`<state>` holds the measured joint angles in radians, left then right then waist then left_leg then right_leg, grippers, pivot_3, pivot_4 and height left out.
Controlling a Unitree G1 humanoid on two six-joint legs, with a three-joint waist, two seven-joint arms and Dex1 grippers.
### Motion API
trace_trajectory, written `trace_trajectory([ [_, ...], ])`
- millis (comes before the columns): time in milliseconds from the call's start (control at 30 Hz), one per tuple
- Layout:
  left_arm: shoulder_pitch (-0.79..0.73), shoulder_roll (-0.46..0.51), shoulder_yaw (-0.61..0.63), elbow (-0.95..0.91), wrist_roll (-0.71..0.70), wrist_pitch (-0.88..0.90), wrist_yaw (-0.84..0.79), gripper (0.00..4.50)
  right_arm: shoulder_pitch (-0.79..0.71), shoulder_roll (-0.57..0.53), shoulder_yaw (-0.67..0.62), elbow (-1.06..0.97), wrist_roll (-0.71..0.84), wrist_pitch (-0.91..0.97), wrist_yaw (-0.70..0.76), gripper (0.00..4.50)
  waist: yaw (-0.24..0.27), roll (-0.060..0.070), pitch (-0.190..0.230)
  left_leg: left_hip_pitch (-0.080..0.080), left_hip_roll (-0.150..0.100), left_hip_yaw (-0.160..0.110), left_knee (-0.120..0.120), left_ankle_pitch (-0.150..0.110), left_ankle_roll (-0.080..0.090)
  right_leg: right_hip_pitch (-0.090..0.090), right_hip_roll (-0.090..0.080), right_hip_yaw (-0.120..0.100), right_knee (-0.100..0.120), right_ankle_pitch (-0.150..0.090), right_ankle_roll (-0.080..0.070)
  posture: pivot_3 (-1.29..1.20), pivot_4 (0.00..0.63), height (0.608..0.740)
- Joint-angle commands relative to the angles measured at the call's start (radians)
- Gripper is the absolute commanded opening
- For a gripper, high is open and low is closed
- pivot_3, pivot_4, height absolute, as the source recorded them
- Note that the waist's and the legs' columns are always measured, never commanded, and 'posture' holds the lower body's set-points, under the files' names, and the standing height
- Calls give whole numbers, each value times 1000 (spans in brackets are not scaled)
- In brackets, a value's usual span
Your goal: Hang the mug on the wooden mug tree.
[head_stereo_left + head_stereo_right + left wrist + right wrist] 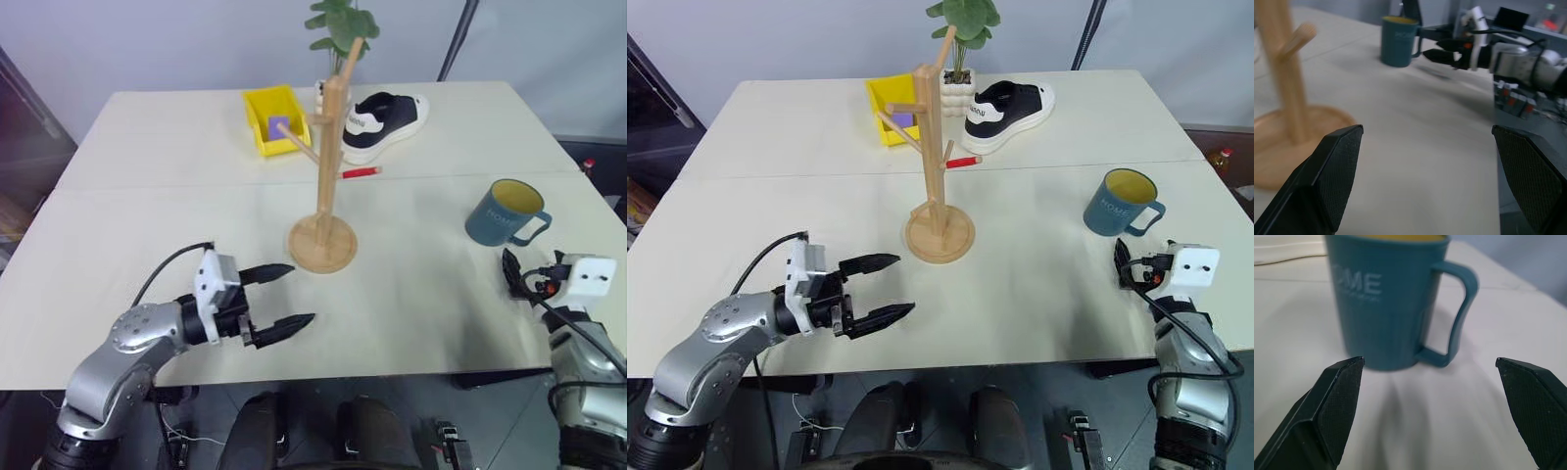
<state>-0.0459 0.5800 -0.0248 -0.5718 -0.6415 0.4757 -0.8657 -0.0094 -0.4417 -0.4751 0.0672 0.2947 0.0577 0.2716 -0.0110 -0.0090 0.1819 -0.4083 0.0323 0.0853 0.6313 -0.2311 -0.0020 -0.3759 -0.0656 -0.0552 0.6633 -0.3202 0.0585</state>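
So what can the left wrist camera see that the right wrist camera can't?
Left wrist camera alone: the wooden mug tree with its round base, and the right end effector reaching toward the mug. Right wrist camera alone: the mug's white lettering up close and the whole loop handle. Both: the blue mug standing upright on the pale table.

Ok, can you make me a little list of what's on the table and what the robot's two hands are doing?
mug: upright on the table, not held, handle toward the right gripper
right gripper: open, just short of the mug
left gripper: open, empty, pointing toward the wooden mug tree
wooden mug tree: standing mid-table, pegs bare
behind it: yellow box, shoe, potted plant, red pen
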Motion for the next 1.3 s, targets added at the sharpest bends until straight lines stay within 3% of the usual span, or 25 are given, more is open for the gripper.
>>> trace_trajectory([
  [33, -50, -4, -23, -47, -20, 16, 7, 4500, -44, -3, -9, 39, -36, -33, -54, 4451, -1, 0, 0, 0, 0, 0, 0, 0, 0, 0, 0, 0, 0, 0, 0, 0, 150, 740],
  [600, -60, -32, -64, -65, -11, 0, 12, 4500, -196, -43, -12, 299, -88, -119, -111, 4451, -3, 0, 0, 0, 0, 0, 0, 0, 0, 0, 2, 1, 0, 0, 0, 0, 150, 740],
  [1233, -62, -47, -72, -42, -8, -24, 13, 4500, -378, -98, 30, 611, -102, -250, -58, 4451, -4, 0, 0, 1, 0, 0, 1, 1, -1, 0, 3, 1, 0, 0, 0, 0, 150, 740],
  [1300, -65, -49, -72, -41, -7, -23, 16, 4500, -390, -99, 33, 629, -94, -260, -41, 3938, -4, 0, 0, 1, 0, 0, 1, 1, -1, 1, 3, 1, 0, 0, 0, 0, 150, 740],
])
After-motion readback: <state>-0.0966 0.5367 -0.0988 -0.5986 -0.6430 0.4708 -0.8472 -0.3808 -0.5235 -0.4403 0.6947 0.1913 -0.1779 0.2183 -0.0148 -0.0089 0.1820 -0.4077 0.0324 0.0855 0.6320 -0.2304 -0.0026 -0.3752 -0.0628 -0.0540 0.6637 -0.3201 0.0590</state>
